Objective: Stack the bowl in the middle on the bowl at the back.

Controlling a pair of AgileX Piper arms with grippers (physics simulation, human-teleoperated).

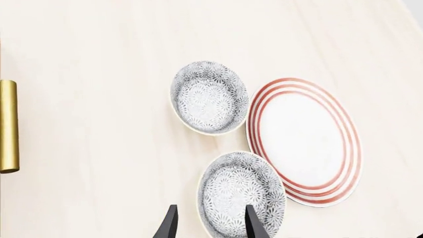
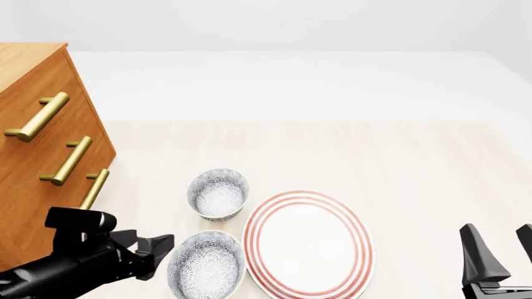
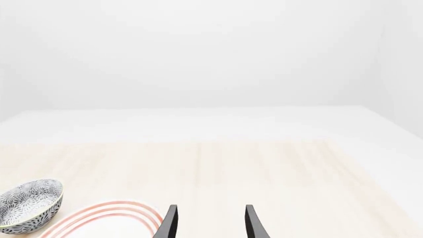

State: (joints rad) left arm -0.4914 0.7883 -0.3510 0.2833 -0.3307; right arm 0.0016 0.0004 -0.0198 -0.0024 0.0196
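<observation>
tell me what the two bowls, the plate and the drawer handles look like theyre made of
Near bowl and far bowl: likely glazed ceramic, white with a dense grey flower print. Plate: the same glossy white with red rings. Handles: brass-like metal, gold and shiny. It is a render, so these are guesses.

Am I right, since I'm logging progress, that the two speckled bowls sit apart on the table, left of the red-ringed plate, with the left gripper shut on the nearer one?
Not quite. The left gripper is open, its fingers still above the left side of the nearer bowl, as the left wrist view shows. The rest holds: the back bowl sits apart, both left of the plate.
</observation>
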